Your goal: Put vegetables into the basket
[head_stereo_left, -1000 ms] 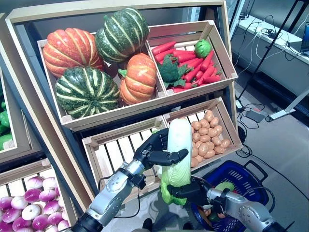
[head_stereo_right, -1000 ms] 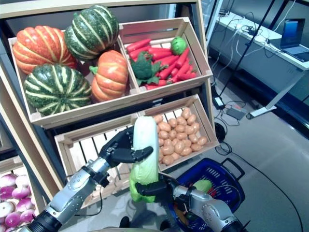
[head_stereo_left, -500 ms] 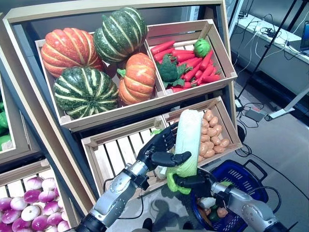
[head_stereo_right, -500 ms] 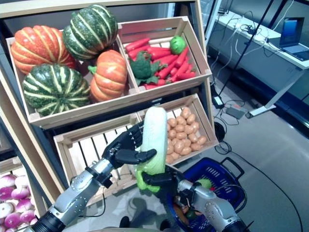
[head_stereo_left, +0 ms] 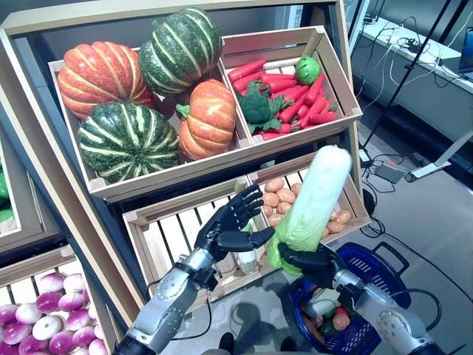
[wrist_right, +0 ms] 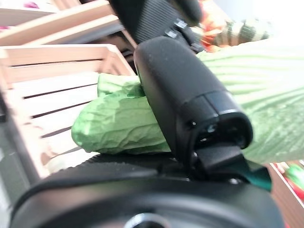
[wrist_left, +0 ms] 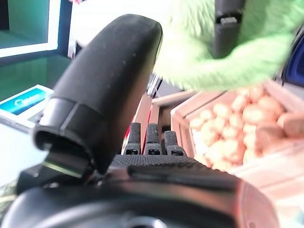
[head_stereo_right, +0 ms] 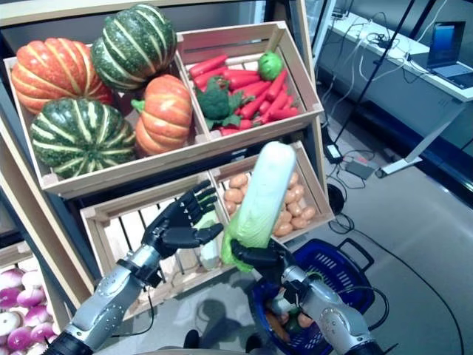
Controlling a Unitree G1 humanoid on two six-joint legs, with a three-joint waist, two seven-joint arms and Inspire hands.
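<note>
Now the right hand (head_stereo_left: 310,260) grips a long cabbage (head_stereo_left: 310,209) by its frilly green leaf end, its smooth pale stalk end tilted up toward the right, above and just left of the blue wire basket (head_stereo_left: 384,272) on the floor. Round orange and green pieces already lie inside that basket. Beside the cabbage, the left hand (head_stereo_left: 229,225) is spread, fingers straight, holding nothing. Behind stand four slatted wooden crates on a shelf. The upper left one (head_stereo_left: 100,185) holds four ribbed pumpkins (head_stereo_left: 128,139), two orange and two dark green with pale stripes. The upper right one holds many slim red carrots (head_stereo_left: 295,100), a knobbly broccoli (head_stereo_left: 257,107) and a small round green vegetable. The lower right one holds a heap of small tan potatoes (head_stereo_left: 279,201). At lower left lie purple-and-white onions (head_stereo_left: 44,310).
</note>
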